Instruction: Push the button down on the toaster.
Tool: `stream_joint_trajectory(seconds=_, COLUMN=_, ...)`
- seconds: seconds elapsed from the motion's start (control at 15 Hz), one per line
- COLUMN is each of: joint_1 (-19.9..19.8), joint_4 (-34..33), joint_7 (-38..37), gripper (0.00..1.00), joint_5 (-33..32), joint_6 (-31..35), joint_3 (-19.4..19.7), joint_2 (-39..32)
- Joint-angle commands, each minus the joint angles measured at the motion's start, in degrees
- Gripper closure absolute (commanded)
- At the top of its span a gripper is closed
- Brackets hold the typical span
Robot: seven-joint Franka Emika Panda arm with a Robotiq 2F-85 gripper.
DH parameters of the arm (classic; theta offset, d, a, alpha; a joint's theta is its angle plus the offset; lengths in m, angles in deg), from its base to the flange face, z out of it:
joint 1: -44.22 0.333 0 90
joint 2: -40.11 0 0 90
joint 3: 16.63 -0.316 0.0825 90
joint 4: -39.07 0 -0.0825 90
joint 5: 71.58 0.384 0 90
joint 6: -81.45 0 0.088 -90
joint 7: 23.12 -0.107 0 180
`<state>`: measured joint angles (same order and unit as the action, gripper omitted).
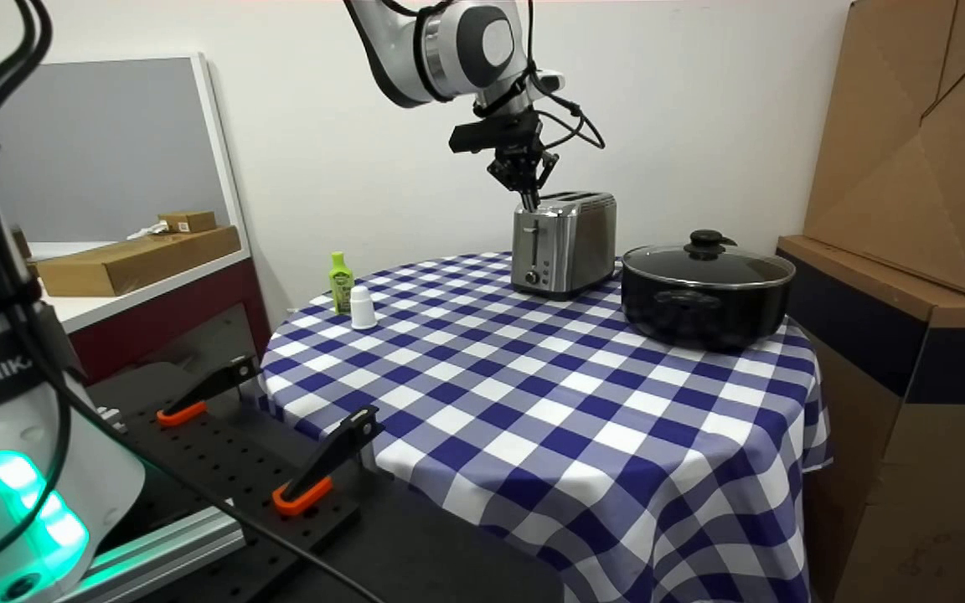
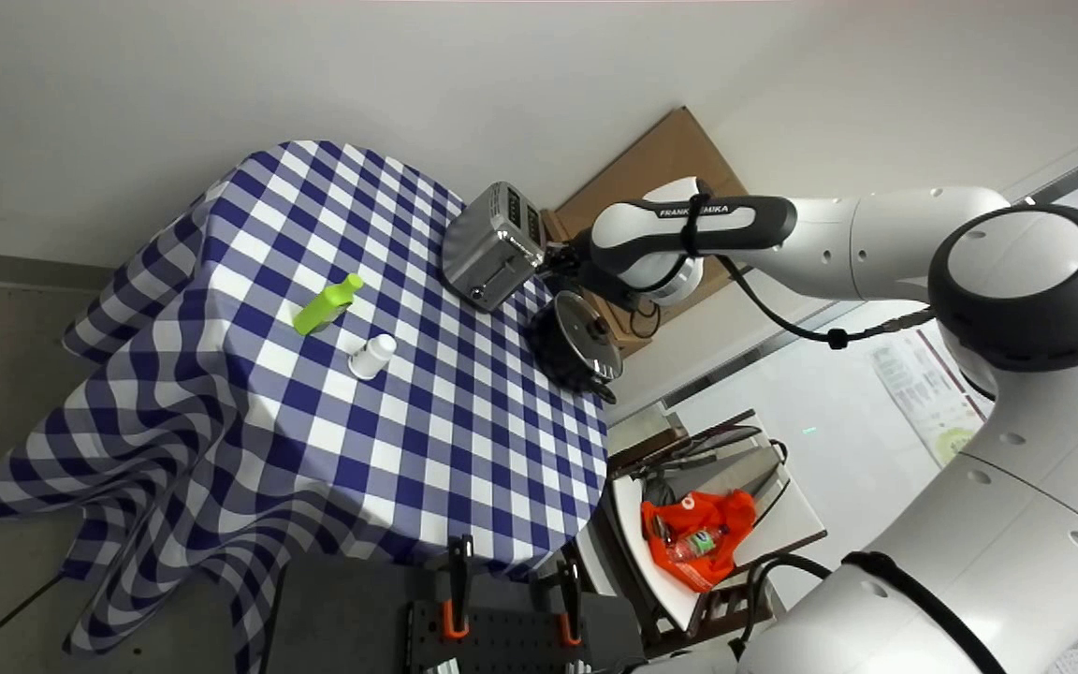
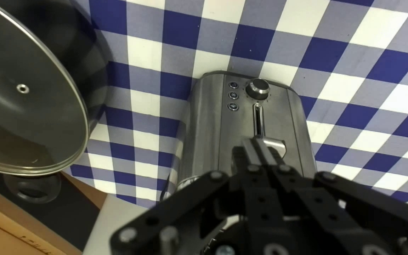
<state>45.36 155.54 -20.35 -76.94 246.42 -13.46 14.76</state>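
Wrist view — fingers [image 3: 251,152] together, tips downward by the toaster's [image 3: 241,127] lever [image 3: 276,144].

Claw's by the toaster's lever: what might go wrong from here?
In the wrist view, the shut claw appears to overlap just one side of the lever, so it may slip off. Pushing too far could hit the knob below. The toaster stands on a tablecloth and might slide.

We read "FRANK" and "MIKA" either side of a black strap [image 2: 694,225] on the arm link [image 2: 745,225] near the tool [image 1: 530,203], and "EMIKA" on the robot's base [image 1: 18,427], well apart from it.
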Motion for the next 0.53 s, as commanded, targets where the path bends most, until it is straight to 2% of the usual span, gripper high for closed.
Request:
stream_joint_trajectory(seconds=0.0, joint_1=2.48, joint_4=-3.9, joint_7=-3.18, gripper=1.0, joint_5=-2.01, joint_6=1.34, joint_3=1.9, joint_2=-3.75)
stream_joint_trajectory(seconds=0.47, joint_1=5.07, joint_4=-7.14, joint_7=-4.75, gripper=1.0, joint_5=-2.9, joint_6=1.67, joint_3=3.61, joint_2=-7.35)
